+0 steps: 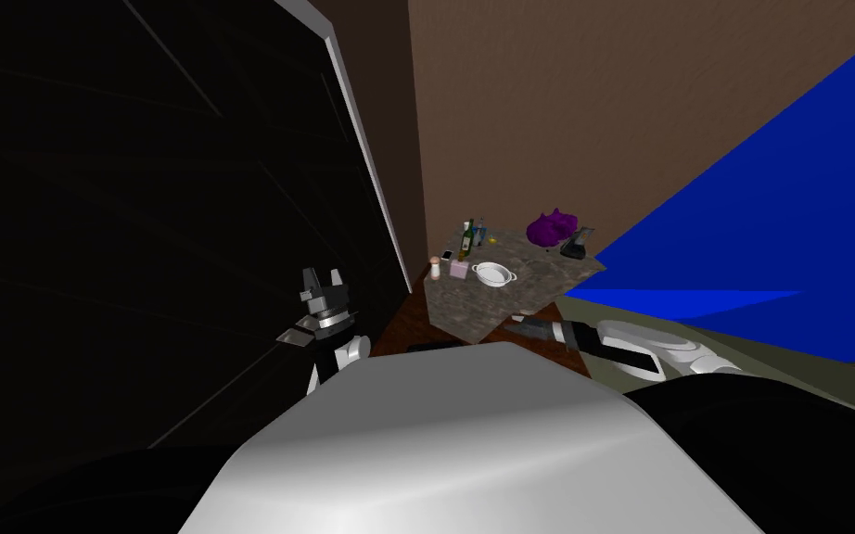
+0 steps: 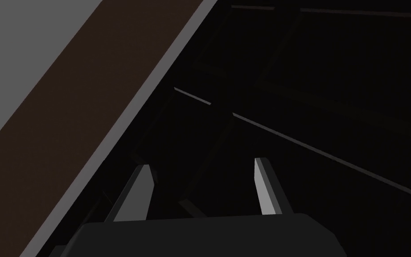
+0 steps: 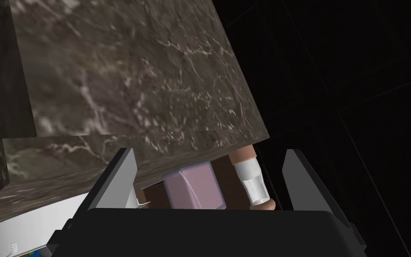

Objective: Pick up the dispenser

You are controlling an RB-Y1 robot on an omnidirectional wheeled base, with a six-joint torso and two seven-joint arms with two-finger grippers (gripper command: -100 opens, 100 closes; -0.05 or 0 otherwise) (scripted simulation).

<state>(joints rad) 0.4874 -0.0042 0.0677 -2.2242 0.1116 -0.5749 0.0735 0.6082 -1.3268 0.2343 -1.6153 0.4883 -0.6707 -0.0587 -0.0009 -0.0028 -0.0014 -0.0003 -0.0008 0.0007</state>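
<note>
In the head view the approach is under way: the right arm (image 1: 555, 330) stops short of the corner table (image 1: 509, 292), where the dispenser (image 1: 435, 269), which I take to be the small white cylinder, stands beside a pink box (image 1: 458, 270) near a white bowl (image 1: 493, 267) that looks empty. The left wrist view shows the left jaws released and idle. In the right wrist view the right jaws are released too, with box and dispenser (image 3: 251, 180) framed between them; the next move is to reach in and centre on the dispenser.

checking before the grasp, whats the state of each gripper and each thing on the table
left gripper: open, holds nothing
right gripper: open, holds nothing
dispenser: upright on the table, not gripped
pink box: resting beside the dispenser
white bowl: right way up
green bottle: upright
</note>
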